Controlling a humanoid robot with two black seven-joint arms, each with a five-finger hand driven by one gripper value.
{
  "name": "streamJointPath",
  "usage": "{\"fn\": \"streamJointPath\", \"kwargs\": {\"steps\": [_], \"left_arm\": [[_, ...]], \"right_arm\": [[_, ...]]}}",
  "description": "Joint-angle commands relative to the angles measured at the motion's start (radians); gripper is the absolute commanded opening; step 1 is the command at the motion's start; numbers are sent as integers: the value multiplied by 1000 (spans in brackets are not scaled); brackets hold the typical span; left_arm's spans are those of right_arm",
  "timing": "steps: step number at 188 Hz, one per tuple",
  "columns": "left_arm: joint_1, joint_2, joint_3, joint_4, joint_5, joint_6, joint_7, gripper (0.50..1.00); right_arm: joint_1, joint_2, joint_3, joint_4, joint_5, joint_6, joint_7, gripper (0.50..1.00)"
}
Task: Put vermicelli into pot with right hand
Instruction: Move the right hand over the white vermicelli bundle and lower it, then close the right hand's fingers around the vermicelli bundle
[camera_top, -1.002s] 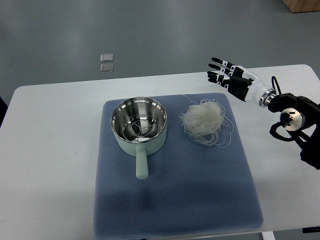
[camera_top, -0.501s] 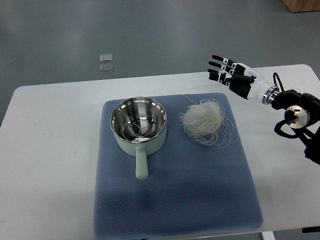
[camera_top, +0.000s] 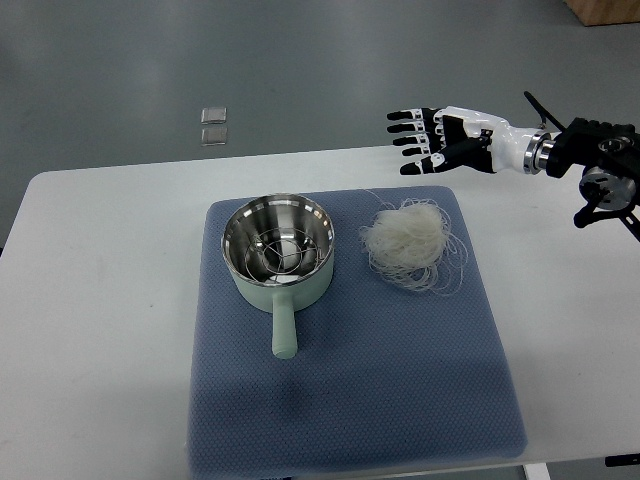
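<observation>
Right robot hand (camera_top: 440, 143) is hovering with fingers spread and empty over the table's (camera_top: 110, 260) far edge, just beyond the vermicelli (camera_top: 410, 242) lying on the mat (camera_top: 350, 400), with the pot (camera_top: 279, 255) sitting left of it, handle pointing near.

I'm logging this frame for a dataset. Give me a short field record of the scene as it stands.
right hand: open, fingers spread, above the table's far edge, holding nothing
left hand: not in view
vermicelli: loose nest on the mat, right of the pot
pot: green, steel inside, wire rack in it, handle toward the camera
mat: blue, on the white table
</observation>
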Motion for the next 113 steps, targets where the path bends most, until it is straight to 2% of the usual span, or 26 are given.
{"fn": "streamJointPath", "kwargs": {"steps": [1, 11, 12, 33, 81, 82, 113], "left_arm": [[1, 0, -1, 3, 0, 0, 0, 1000], [0, 0, -1, 3, 0, 0, 0, 1000], [0, 0, -1, 5, 0, 0, 0, 1000], [1, 0, -1, 8, 0, 0, -2, 1000], [0, 0, 1, 5, 0, 0, 0, 1000], [-2, 0, 4, 5, 0, 0, 0, 1000], [-2, 0, 7, 0, 0, 0, 0, 1000]], "right_arm": [[65, -11, -87, 44, -144, 12, 30, 921], [71, -11, -98, 48, -160, 12, 31, 921], [100, -14, -143, 68, -232, 12, 46, 921], [146, -19, -220, 82, -365, 10, 89, 921], [177, 6, -325, 88, -512, -57, 94, 921], [185, 20, -356, 84, -567, -92, 94, 923], [180, 69, -426, 47, -701, -206, 92, 921]]}}
